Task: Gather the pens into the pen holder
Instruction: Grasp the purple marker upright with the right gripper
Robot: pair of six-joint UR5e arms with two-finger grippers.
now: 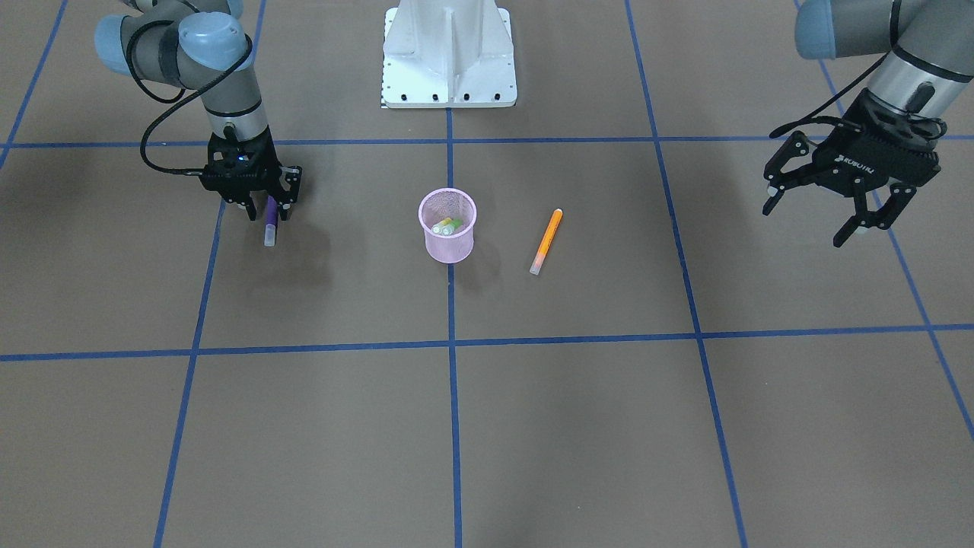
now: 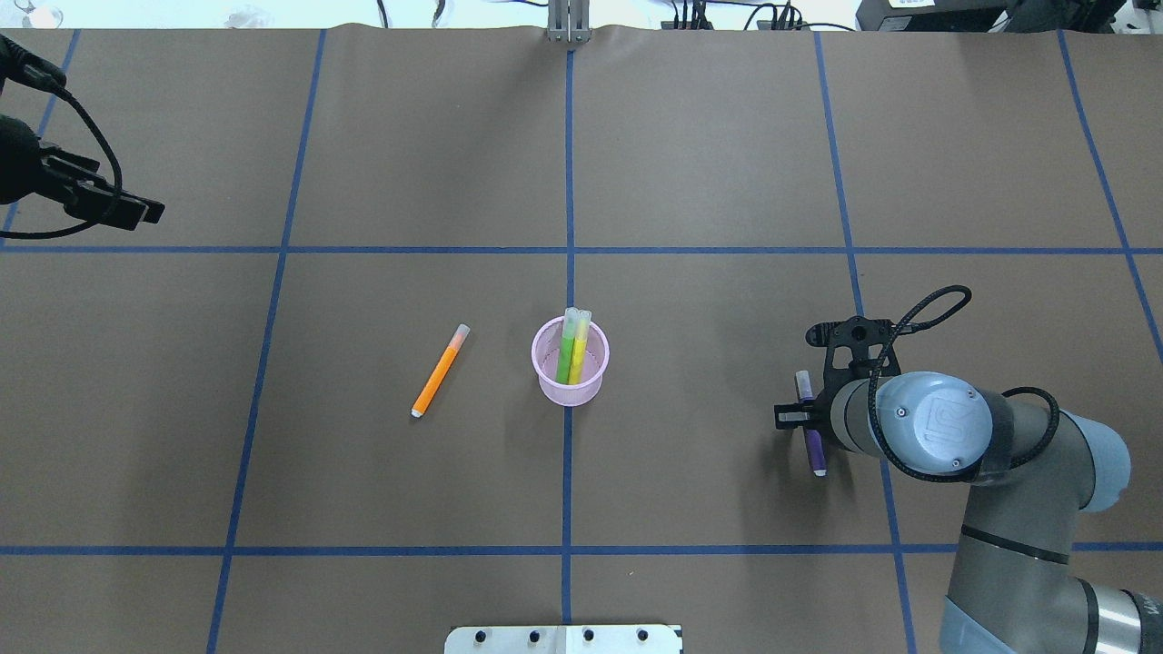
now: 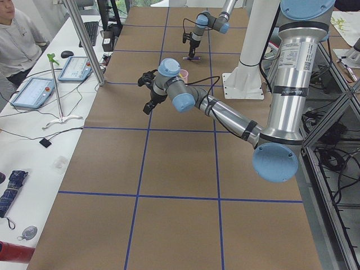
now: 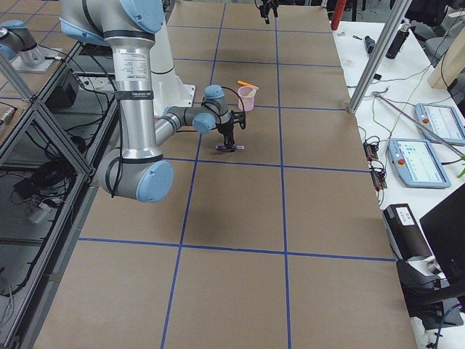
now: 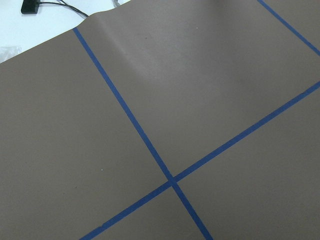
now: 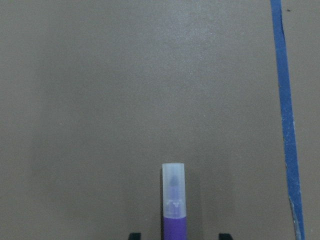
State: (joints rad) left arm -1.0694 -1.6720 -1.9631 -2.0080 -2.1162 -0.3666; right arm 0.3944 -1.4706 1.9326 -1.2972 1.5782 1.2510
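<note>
The pink mesh pen holder [image 1: 447, 228] [image 2: 570, 363] stands upright mid-table with a green pen [image 2: 565, 350] and a yellow pen [image 2: 580, 345] leaning inside. An orange pen [image 1: 546, 241] [image 2: 439, 371] lies flat beside the holder, apart from it. A purple pen [image 1: 270, 224] [image 2: 811, 427] [image 6: 173, 205] lies on the table far from the holder. My right gripper [image 1: 268, 215] is low over it, open, its fingers straddling the barrel with gaps on both sides. My left gripper [image 1: 806, 226] hangs open and empty, high at the other side.
The white robot base [image 1: 449, 61] stands behind the holder. Brown paper with blue tape lines [image 5: 172, 180] covers the table. The left wrist view shows this paper and a tape crossing.
</note>
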